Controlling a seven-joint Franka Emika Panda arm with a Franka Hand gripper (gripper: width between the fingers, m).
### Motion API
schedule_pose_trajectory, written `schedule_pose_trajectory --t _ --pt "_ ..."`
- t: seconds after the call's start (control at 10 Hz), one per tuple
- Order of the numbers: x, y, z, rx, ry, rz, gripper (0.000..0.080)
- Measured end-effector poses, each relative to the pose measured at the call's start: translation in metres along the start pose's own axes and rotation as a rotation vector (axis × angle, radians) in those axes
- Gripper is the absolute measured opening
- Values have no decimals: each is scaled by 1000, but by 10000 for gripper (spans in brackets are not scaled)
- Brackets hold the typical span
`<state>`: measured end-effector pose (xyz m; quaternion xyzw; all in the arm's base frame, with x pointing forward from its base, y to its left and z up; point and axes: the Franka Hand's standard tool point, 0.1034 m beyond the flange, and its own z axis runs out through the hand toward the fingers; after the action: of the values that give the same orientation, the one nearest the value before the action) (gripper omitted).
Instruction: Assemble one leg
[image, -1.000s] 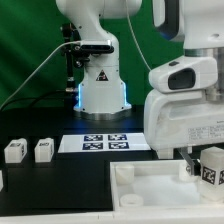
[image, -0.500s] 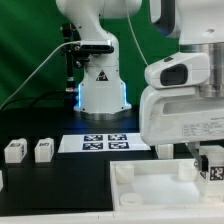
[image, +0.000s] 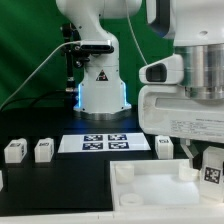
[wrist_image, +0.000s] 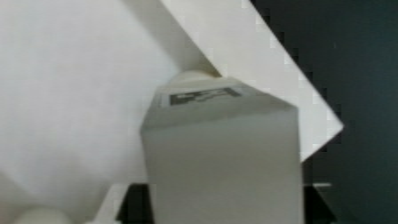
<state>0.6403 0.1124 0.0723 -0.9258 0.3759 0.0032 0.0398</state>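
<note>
My gripper is shut on a leg, a small white block with a black-and-white tag. It holds the leg upright over the near right corner of the large white tray-like piece. In the wrist view the leg fills the middle between my fingers, its tagged end pointing at a corner of the white piece. Whether the leg touches the piece cannot be told. Two loose legs stand at the exterior view's left. A third stands just behind the tray piece.
The marker board lies on the black table in front of the arm's white base. The arm's bulky hand covers the exterior view's right side. A green backdrop stands behind.
The hand has shifted a little toward the exterior view's left with the leg still held, and the leg sits slightly lower. The third loose leg has come into view behind it.
</note>
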Motion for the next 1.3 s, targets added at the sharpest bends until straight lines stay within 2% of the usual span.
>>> schedule_pose_trajectory --t 0.2,0.3,0.5,0.6,0.7,0.8,0.9,1.0,1.3 --pt "4 3 1 3 -5 456 302" --pt "1 7 3 29 -26 724 302" --pt "-6 9 5 106 -77 1277 303" --pt "-8 9 6 105 -81 1273 303" --pt "-10 8 7 105 -79 1228 482" --pt "-10 8 7 105 -76 1176 482" --pt "-16 5 8 105 -72 1084 592" --pt "-19 3 8 105 -52 837 638" --pt "-20 3 9 104 -20 405 649"
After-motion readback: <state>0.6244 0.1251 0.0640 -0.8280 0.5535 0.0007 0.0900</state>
